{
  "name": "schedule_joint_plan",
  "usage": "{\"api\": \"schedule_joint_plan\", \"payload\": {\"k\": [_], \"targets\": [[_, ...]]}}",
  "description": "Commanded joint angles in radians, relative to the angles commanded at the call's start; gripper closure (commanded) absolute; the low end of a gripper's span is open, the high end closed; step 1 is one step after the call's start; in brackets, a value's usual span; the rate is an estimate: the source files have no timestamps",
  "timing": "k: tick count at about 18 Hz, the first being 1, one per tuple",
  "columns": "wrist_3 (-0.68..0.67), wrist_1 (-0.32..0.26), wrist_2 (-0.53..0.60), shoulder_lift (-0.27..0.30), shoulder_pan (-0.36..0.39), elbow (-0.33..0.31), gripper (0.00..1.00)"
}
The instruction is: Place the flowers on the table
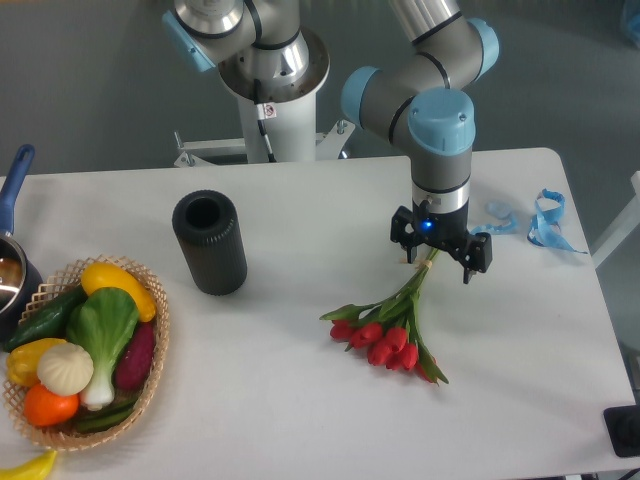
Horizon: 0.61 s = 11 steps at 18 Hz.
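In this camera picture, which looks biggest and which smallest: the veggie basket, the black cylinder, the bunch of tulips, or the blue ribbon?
As they look in the camera view:
1. Basket of vegetables, largest.
2. Flowers and black cylinder: too alike to rank; the bunch spreads wider, the cylinder is bulkier.
3. Blue ribbon, smallest.

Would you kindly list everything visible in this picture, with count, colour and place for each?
flowers: one bunch, red heads and green stems, lying on the table right of centre
black cylinder: one, upright, left of centre
wicker basket: one, tan, front left, holding assorted vegetables
pot: one, dark with a blue handle, at the left edge
ribbon: one, light blue, curly, far right
yellow item: one, partly cut off at the bottom left
table: one, white
gripper: one, black, open, over the stem ends of the flowers
second robot base: one, white and grey, behind the table
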Motion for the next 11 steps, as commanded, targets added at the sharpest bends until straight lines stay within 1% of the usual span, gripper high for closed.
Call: {"api": "schedule_joint_plan", "payload": {"k": [3,5,6,9,11], "targets": [[0.000,0.000,0.000,-0.005,0.000,0.002,0.00],[0.000,0.002,0.000,-0.023,0.002,0.011,0.00],[0.000,0.003,0.000,-0.034,0.014,0.017,0.00],[-0.002,0.003,-0.005,-0.040,0.025,0.006,0.00],[-0.006,0.003,-0.003,-0.054,0.023,0.003,0.00]]}}
